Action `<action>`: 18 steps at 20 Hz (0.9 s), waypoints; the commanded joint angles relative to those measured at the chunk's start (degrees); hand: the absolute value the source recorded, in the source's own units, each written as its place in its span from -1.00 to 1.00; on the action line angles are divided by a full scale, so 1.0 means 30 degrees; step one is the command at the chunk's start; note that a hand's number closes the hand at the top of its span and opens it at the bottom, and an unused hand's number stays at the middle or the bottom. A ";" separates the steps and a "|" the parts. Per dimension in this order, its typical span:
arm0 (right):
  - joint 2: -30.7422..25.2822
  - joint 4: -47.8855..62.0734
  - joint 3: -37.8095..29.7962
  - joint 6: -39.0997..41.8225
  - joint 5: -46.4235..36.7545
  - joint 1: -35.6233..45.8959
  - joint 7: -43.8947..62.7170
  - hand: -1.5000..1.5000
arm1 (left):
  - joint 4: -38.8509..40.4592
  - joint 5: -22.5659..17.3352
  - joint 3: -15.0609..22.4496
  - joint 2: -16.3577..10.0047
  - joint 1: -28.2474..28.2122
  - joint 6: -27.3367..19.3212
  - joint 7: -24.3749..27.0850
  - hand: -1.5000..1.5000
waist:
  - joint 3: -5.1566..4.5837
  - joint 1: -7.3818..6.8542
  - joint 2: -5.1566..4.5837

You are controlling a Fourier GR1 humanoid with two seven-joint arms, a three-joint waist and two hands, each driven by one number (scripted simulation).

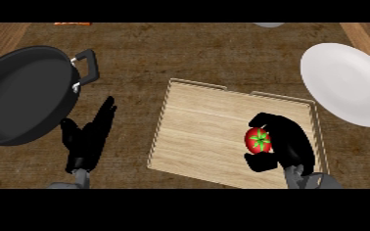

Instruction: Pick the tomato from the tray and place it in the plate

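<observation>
Sitting over the right part of the tray point(202, 127), well in from its right rim, the tomato point(259, 140) is round and bright red, with a green star-shaped calyx facing up at its centre. Most of it is exposed; only its right edge is covered by the right hand point(295, 138). Whether the tomato rests on the tray floor or is raised clear of it cannot be told from this view.

The right hand's fingers arch over the top of the tomato and the thumb closes in from below, so the hand is curled round the tomato.

The tray is a pale wooden board with a low raised rim and lies slightly turned on the dark wooden counter point(217, 54).

The plate point(336, 83) is white and lies beyond the tray's upper right corner, apart from the tray.

The left hand point(85, 139) is left of the tray, off its edge, with fingers straight and close together, holding nothing.

A black pan point(29, 93) lies further left of the tray, beside the left hand.
</observation>
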State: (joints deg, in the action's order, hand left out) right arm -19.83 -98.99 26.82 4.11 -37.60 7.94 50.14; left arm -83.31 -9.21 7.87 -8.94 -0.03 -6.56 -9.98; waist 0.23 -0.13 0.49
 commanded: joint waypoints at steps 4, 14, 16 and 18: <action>0.0413 -0.0375 -0.0177 0.0765 -0.1782 0.0139 -0.0170 1.00 | 0.0454 0.0046 -0.0103 0.0153 -0.1442 0.0799 0.0396 0.00 | -0.0084 0.0025 -0.0145; -0.3513 -0.5370 0.3479 -0.1906 -0.1956 -0.4413 -1.0285 1.00 | -0.0490 0.0157 -0.0355 0.0004 -0.1680 0.0336 -0.0532 0.00 | 0.0005 0.0797 0.0170; -0.4382 -0.6993 0.4108 -0.3073 -0.1981 -0.5277 -1.2696 1.00 | -0.0441 0.0002 -0.0545 0.0273 -0.1324 0.0020 -0.0797 0.00 | 0.0024 0.1164 0.0198; -0.5747 -0.8866 0.2264 -0.4561 -0.1096 -0.6083 -1.4496 1.00 | -0.0212 -0.0088 -0.0682 0.0264 -0.1824 0.0155 -0.0320 0.00 | 0.0017 0.1419 0.0166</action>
State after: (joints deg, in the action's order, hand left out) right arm -31.11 -117.15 34.80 -4.70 -43.30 -5.52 17.96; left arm -85.97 -9.34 5.66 -9.00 -3.84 -5.82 -10.98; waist 0.54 2.78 1.15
